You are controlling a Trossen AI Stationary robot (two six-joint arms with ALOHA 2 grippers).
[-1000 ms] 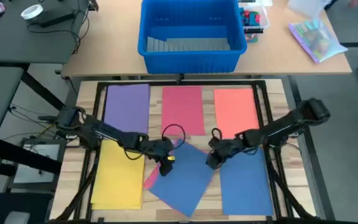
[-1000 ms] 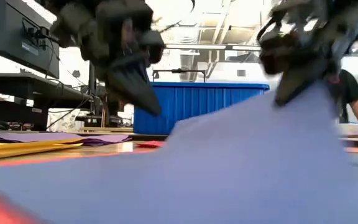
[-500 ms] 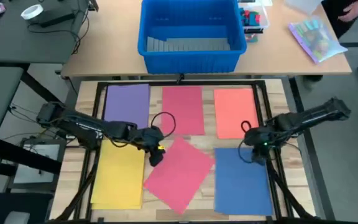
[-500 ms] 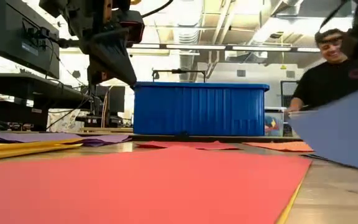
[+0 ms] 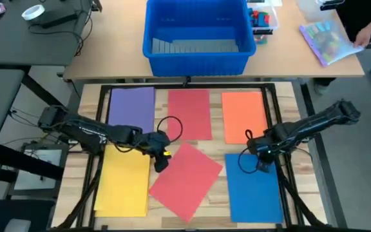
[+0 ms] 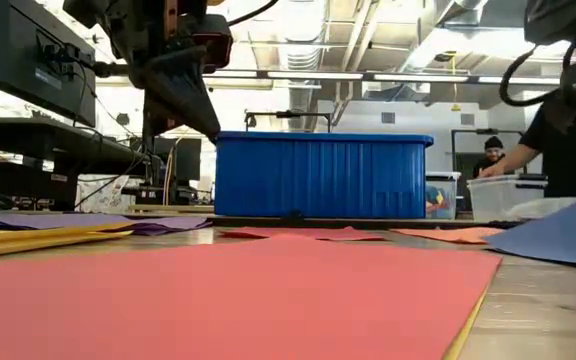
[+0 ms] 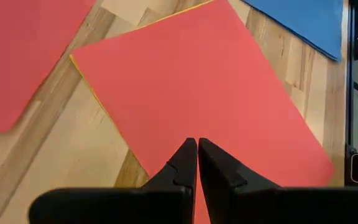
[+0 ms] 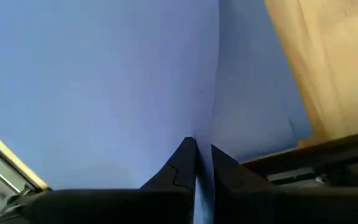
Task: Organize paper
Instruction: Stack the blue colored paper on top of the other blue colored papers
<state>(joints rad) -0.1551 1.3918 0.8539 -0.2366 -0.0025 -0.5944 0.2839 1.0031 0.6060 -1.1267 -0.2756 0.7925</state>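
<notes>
Seen from above, coloured sheets lie spread across the wooden table (image 5: 89,96) at the centre of the frame. A purple sheet (image 5: 132,109), a red sheet (image 5: 189,113) and an orange sheet (image 5: 244,116) form a row in the middle band. Below them lie a yellow sheet (image 5: 122,187) at lower left and a blue sheet (image 5: 253,190) at lower right. Between those two a second red sheet (image 5: 185,180) sits skewed like a diamond; a thin yellow edge shows along its border in the left wrist view, though what lies beneath is hidden.

The left gripper (image 5: 161,162) sits over the left corner of the skewed sheet, its fingers pressed together with nothing between them, tips well above the paper (image 7: 229,93). The right gripper (image 5: 263,161) is at the top edge of the blue sheet; its fingers are nearly closed, with the edge of the blue paper (image 8: 104,74) pinched in the slit. In the level view that sheet (image 6: 558,240) rises at the right edge, while the right gripper itself is cut off at upper right.

A big blue bin (image 5: 197,35) stands beyond the table at top centre, and a clear bag (image 5: 327,40) of colourful contents lies at upper right, where a person's hand (image 5: 359,38) reaches in, the rest of the body cut off by the frame. In the level view a person in black (image 6: 573,140) stands partly hidden at right, another small and indistinct behind.
</notes>
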